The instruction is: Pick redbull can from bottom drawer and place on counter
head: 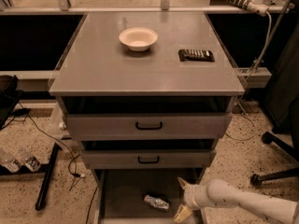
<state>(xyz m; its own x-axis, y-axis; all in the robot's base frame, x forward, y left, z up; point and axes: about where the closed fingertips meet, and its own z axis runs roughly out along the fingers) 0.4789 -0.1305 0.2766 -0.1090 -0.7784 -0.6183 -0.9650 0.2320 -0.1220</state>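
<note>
Now my gripper (181, 199): at the bottom drawer's (122, 195) right edge, just beside the redbull can (156, 202).
My jaws: spread wide, gripping nothing.

The redbull can (156, 202) lies on its side on the floor of the open bottom drawer (122, 194). The gripper (182, 198) hovers just right of it, its fingers (181, 213) spread apart. The counter (140, 73) holds a white bowl (138, 38) and a dark ribbed rectangular object (196, 55).
</note>
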